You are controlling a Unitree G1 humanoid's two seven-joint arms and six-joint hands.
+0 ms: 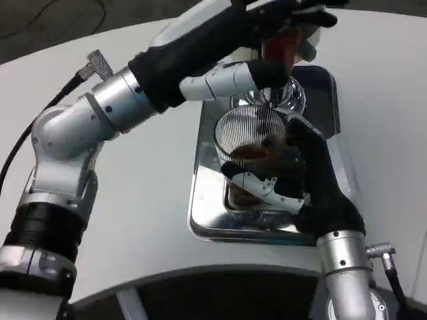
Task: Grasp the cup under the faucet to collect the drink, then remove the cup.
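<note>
White surface (133, 193) spreads wide all around, with lots of open room at 9 o'clock and at 3 o'clock. In the middle of it sits a shiny metal tray (200, 200) with a raised rim, like a little wall on every side.

In the air above the tray is the ribbed clear cup (249, 133), upright, just below the faucet (283, 93) at 12 o'clock. Brown drink sits low in the cup, so some drink looks to be collected already. I cannot tell if more is pouring now.

From 5 o'clock, the right robot hand (280, 187) wraps around the cup and holds it. From 10 o'clock, the left robot hand (267, 63) reaches over the top of the faucet and seems to press the red handle (279, 48). Its fingers are partly hidden, so I cannot tell if they are closed around it.

What is left, I think: finish filling, then take the cup away. The cup is already higher than the tray rim. The left arm hangs close above the cup, so the way up is tight. The way toward 6 o'clock looks the most open.
</note>
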